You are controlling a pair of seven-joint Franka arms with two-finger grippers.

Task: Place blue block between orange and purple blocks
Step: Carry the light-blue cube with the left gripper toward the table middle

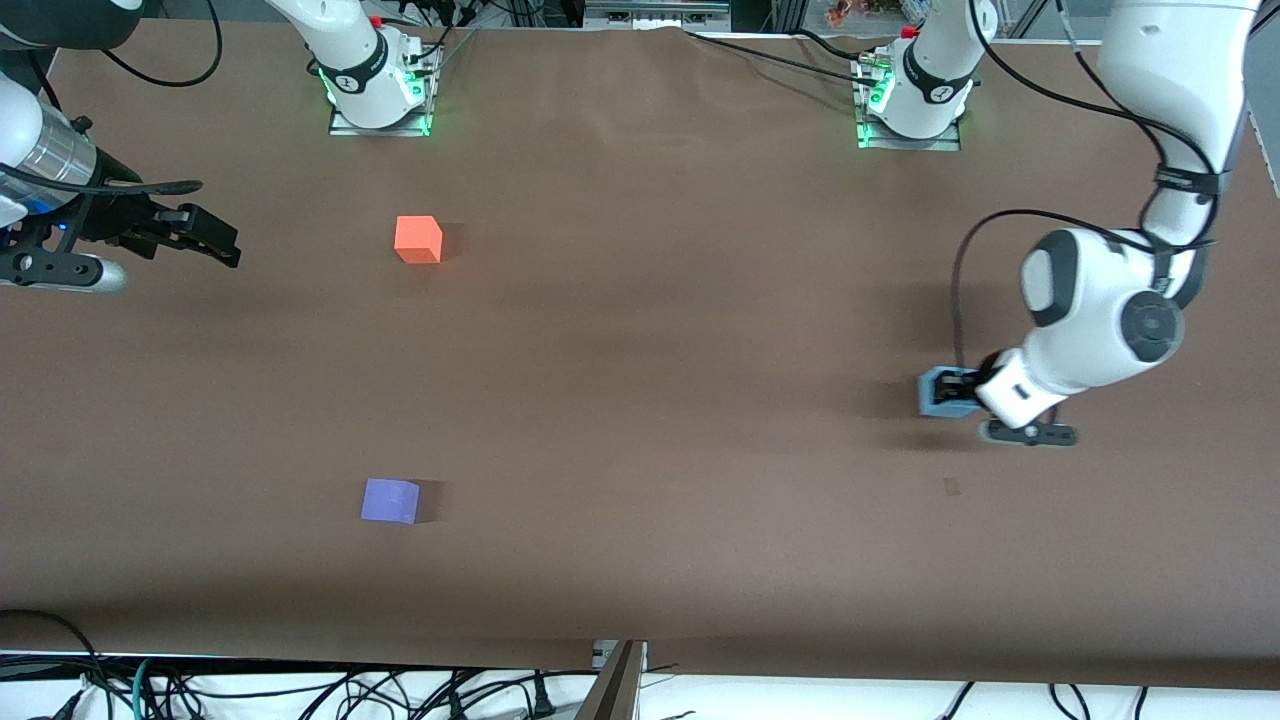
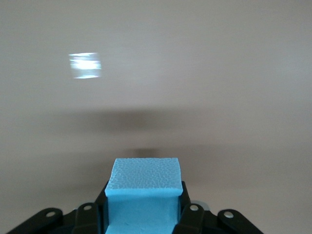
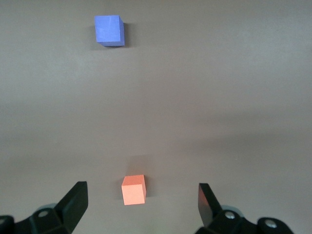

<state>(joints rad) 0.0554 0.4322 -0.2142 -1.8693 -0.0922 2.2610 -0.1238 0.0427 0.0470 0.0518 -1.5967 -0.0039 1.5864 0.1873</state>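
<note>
- Brown cloth covers the table from edge to edge, with both arm bases along the edge farthest from the front camera and cables trailing past the nearest edge.
- The blue block is a small sky-blue cube with a matte, finely pebbled skin and crisp corners; it sits toward the left arm's end of the table, about midway between the nearest and farthest edges.
- The left gripper is clamped on the blue block; the left wrist view shows the cube pinched between the two black fingers, its upper part standing proud of them.
- The orange block, a bright cube of the same size, rests toward the right arm's end, farther from the front camera.
- The purple block, violet and matte, lies at that same end but closer to the nearest edge, well apart from the orange one.
- The right gripper waits above the table's edge at the right arm's end, its fingers spread apart and holding nothing.
</note>
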